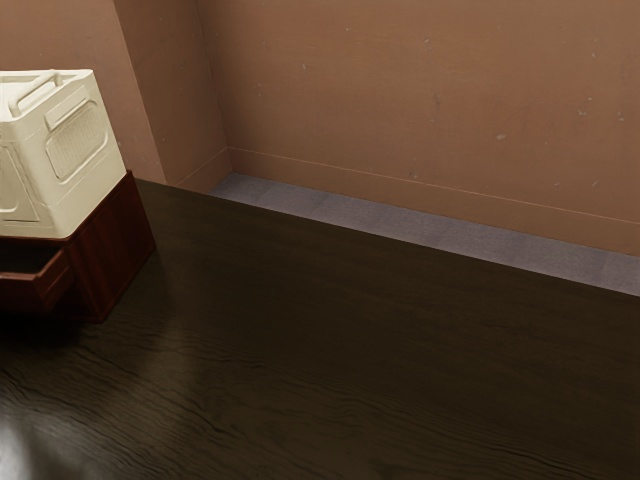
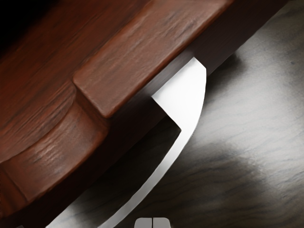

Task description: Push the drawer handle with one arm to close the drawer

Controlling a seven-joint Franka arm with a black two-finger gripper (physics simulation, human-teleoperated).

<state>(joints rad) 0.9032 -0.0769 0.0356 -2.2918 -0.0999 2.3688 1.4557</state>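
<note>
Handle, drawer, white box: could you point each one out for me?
Handle (image 2: 165, 168): wrist view, on its curved bar.
Drawer (image 1: 20, 291): exterior view, on its outside, just under the rim.
White box (image 1: 77, 143): exterior view, on the recessed panel in its side.

walls (image 1: 430, 90): scuffed, terracotta, baseboard (image 1: 400, 193) along foot | floor (image 1: 360, 215): grey strip | table (image 1: 350, 330): dark, grained wood | light: pale glare (image 1: 18, 455), exterior view's lower left

Drawer (image 1: 30, 290), cream box (image 1: 75, 145) (and, in the wrist view, handle (image 2: 187, 95)) cut off by picture edges
</note>
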